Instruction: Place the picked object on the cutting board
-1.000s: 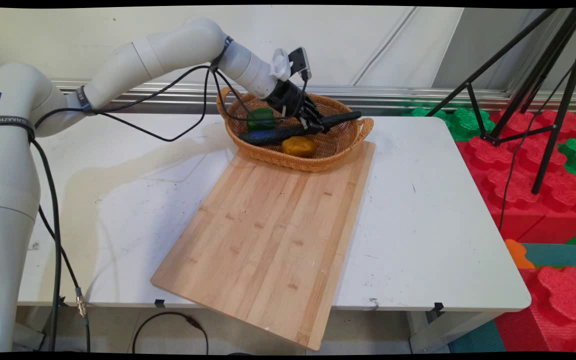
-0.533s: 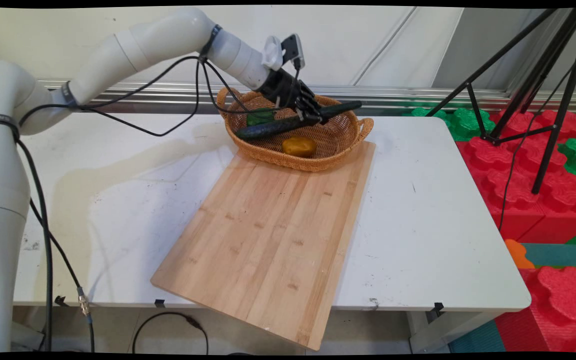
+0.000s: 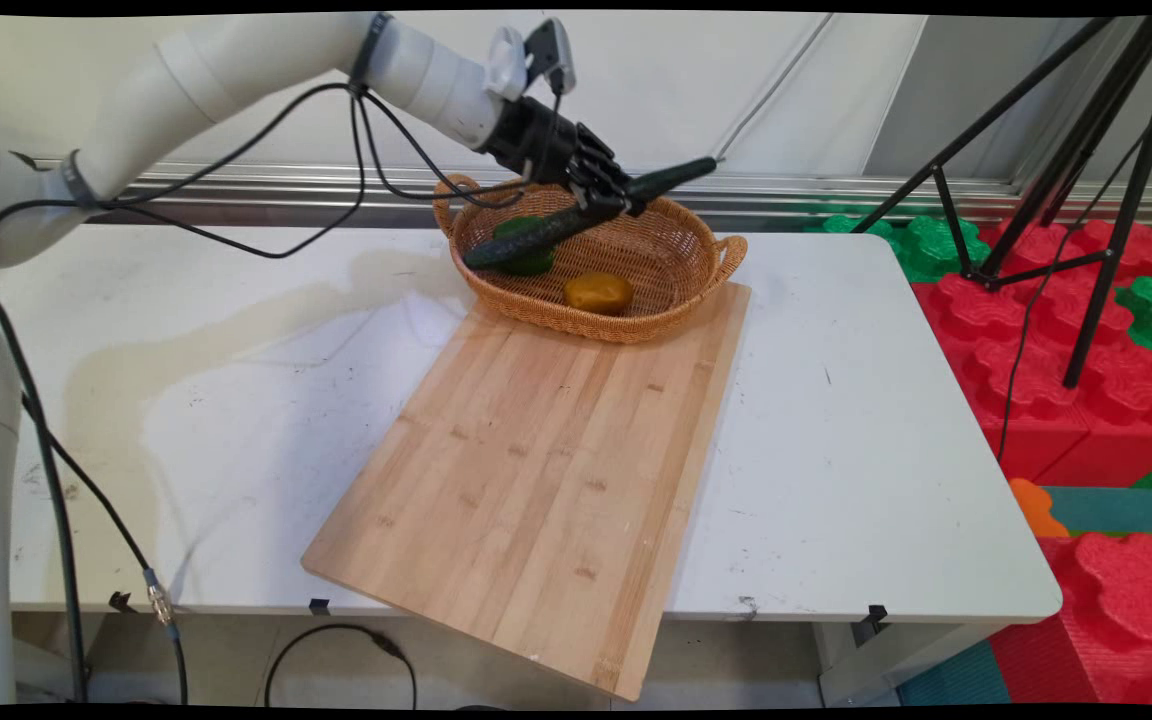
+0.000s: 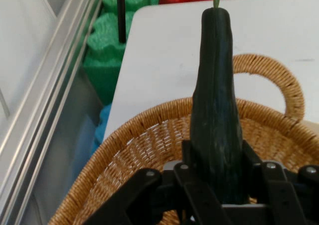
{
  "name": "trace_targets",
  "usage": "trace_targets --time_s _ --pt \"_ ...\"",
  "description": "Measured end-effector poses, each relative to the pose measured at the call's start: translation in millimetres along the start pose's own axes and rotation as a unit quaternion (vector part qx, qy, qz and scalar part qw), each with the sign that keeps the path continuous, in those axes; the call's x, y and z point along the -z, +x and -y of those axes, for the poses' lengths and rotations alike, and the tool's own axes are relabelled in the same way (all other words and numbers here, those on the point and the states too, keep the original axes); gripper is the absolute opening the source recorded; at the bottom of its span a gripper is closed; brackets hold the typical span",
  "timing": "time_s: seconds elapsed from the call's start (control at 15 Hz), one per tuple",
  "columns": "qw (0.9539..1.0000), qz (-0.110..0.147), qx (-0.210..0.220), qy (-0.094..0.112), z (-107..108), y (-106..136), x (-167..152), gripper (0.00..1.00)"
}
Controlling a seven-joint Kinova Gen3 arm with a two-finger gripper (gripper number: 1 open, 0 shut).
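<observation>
The gripper pinches a dark green cucumber near its middle and holds it tilted in the air above the wicker basket. In the basket lie a green pepper and a yellow one; the basket's near edge rests on a wooden cutting board on the white table.

White table: surface marked with scuffs and a faint stain on its left portion. Wooden cutting board lies flat on it at an angle, its near corner overhanging the table's near edge. Wicker basket sits at the board's far end, its front resting on the board, its back toward the wall.
</observation>
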Motion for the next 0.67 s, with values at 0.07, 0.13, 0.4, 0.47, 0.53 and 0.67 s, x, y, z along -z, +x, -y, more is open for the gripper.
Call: trace_targets --time_s 0.07,0.13,0.4,0.47,0.53,0.67 --pt "1.0000 -0.005 0.000 0.000 -1 1 8 0.00" --pt "0.9999 -0.011 0.001 0.000 -3 2 20 0.00" --pt "0.9996 -0.027 0.003 -0.002 -9 5 49 0.00" --pt "0.9995 -0.031 0.004 -0.003 -11 6 56 0.00" --pt "0.9993 -0.037 0.006 -0.004 -15 6 67 0.00" --pt "0.9989 -0.045 0.007 -0.007 -20 7 82 0.00"
